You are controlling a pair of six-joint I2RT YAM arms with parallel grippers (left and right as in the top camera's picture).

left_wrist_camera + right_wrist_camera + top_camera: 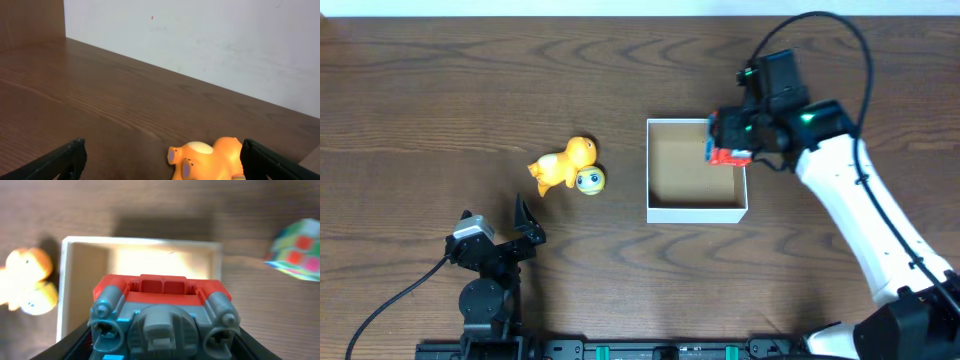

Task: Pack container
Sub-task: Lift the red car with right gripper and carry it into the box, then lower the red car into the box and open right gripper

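Note:
The container [695,213], a shallow white box with a tan inside, sits at the table's middle right and shows in the right wrist view as well [65,280]. My right gripper [732,140] hangs over its right wall, shut on a red and grey toy [728,155]. That toy [162,300] fills the space between the black fingers of the right gripper [162,345]. An orange toy [565,165] lies left of the box, a small yellow round-faced toy [590,179] touching it. My left gripper [496,215] rests open near the front edge, the orange toy [210,157] ahead of the left gripper [162,150].
A multicoloured cube [295,250] lies on the wood right of the box, seen only in the right wrist view. The right arm's white links [860,220] stretch across the table's right side. A pale wall [200,40] rises behind the table's far edge.

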